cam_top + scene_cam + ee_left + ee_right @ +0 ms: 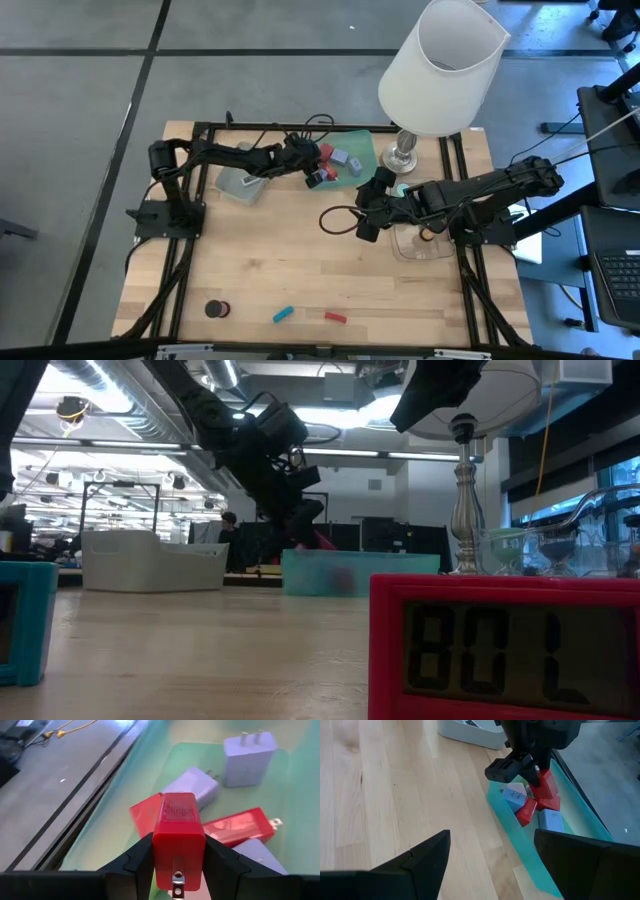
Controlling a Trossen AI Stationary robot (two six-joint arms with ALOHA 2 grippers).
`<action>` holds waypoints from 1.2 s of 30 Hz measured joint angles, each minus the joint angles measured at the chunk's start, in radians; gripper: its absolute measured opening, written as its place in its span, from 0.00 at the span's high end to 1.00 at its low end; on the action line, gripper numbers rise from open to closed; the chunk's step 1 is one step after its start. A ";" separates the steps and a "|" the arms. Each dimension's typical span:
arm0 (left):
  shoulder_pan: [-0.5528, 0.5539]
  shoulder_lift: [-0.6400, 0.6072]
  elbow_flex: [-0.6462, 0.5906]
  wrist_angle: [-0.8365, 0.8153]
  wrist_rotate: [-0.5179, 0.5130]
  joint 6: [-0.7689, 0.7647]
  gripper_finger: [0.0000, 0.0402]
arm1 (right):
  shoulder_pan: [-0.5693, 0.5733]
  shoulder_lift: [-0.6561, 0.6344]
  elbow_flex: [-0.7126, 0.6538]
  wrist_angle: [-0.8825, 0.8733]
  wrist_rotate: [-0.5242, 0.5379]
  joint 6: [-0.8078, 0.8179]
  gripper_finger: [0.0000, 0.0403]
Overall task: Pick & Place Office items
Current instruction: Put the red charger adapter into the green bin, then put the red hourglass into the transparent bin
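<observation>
Left gripper (178, 865) holds a red plug (178, 837) above the green tray (362, 143), ready for release; right gripper (492, 857) waits wide beside it.

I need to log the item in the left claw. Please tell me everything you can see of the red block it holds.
The red block is a glossy, plastic-looking plug adapter with rounded edges, a finely ribbed patch on one face and a metal prong at one end. The left claw clamps it between its two dark fingers, one on each side. It hangs above the green tray, over other red and lavender blocks lying there. It appears to touch nothing except the fingers.
</observation>
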 joint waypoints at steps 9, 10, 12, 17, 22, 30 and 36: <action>-0.002 -0.005 0.001 -0.001 -0.038 -0.048 0.55 | 0.000 0.000 0.000 0.000 0.000 0.001 0.28; -0.002 -0.007 0.001 0.000 -0.031 -0.055 0.54 | 0.000 0.000 0.000 0.000 0.000 0.001 0.28; -0.004 -0.014 0.002 -0.004 -0.027 -0.059 0.51 | 0.000 0.000 0.000 0.000 -0.001 0.001 0.28; -0.018 -0.105 0.001 -0.040 -0.022 -0.032 0.48 | 0.000 0.000 0.000 0.000 -0.015 0.004 0.28; -0.066 -0.306 0.002 -0.201 -0.001 -0.045 0.49 | 0.000 0.000 0.000 0.000 -0.105 0.052 0.28; -0.235 -0.607 -0.003 -0.652 0.222 -0.257 0.53 | 0.016 0.000 0.000 0.000 -0.138 0.086 0.28; -0.462 -0.687 -0.074 -0.781 0.297 -0.494 0.51 | 0.016 0.000 0.000 0.000 -0.116 0.085 0.28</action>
